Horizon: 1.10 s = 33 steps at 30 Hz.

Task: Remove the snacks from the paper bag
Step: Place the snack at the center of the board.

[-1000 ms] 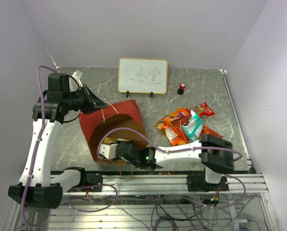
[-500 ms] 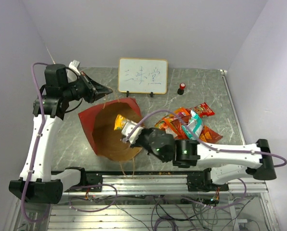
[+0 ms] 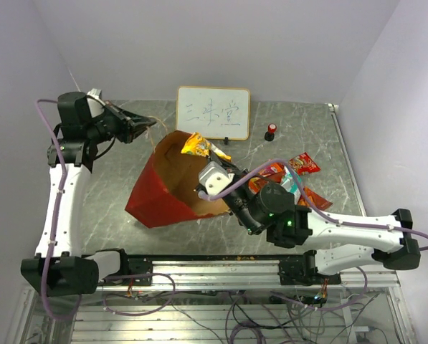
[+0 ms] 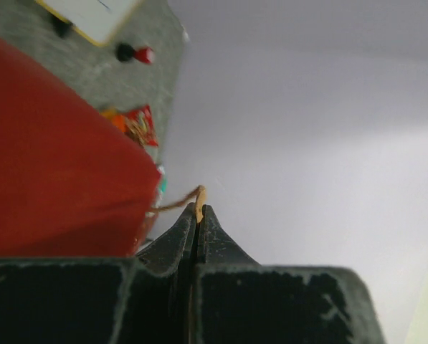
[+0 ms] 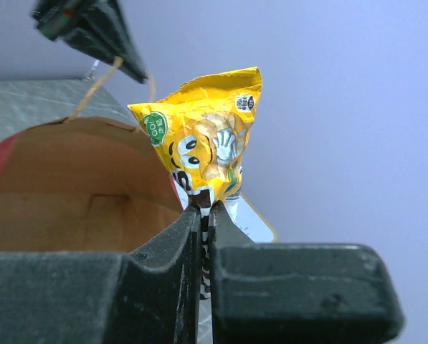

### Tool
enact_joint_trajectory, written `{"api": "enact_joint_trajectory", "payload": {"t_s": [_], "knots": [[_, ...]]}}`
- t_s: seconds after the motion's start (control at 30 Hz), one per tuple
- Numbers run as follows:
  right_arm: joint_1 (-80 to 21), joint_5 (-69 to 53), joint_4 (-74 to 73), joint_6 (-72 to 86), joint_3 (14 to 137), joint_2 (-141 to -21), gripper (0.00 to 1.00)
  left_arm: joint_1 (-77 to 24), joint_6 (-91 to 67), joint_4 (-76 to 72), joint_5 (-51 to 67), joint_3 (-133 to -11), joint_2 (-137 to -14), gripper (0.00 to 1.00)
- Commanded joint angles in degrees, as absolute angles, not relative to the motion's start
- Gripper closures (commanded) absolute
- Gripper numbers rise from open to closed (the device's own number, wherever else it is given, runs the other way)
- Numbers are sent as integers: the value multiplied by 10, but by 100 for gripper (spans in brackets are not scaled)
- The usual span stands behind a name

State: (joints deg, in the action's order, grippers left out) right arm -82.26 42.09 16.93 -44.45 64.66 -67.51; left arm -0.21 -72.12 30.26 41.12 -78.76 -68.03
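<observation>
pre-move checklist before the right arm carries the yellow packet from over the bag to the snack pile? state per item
1. Grip of the right gripper on the yellow crinkly foil packet: ok, jaws shut on its lower edge.
2. Packet out of the big red paper bag: ok, it sits above the rim.
3. Hold of the left gripper on the thin string handle: ok, shut on it, bag mouth tipped up.
4. Landing spot at the pile of red and orange snack packets: cannot tell, the right arm covers part of it.
5. Small red-capped black bottle: ok, upright, apart from the pile.
6. Bag emptied: cannot tell, inside partly hidden.
</observation>
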Motion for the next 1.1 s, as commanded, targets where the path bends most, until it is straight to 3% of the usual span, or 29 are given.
{"api": "enact_joint_trajectory", "payload": {"t_s": [0.0,0.2,0.47,0.97,1.07], "knots": [[-814,480,261,-484,653,-687,98,72,-713,323,401,-764,-674,93],[-776,504,231,-412,657,-661,97,155,-549,500,368,-816,-709,93],[-621,487,54,-204,661,-614,96,217,-375,672,233,-933,-784,93],[-490,357,-127,15,598,-595,92,226,-323,737,3,-995,-818,90],[-473,317,-144,35,583,-589,92,234,-334,737,8,-997,-810,80]]}}
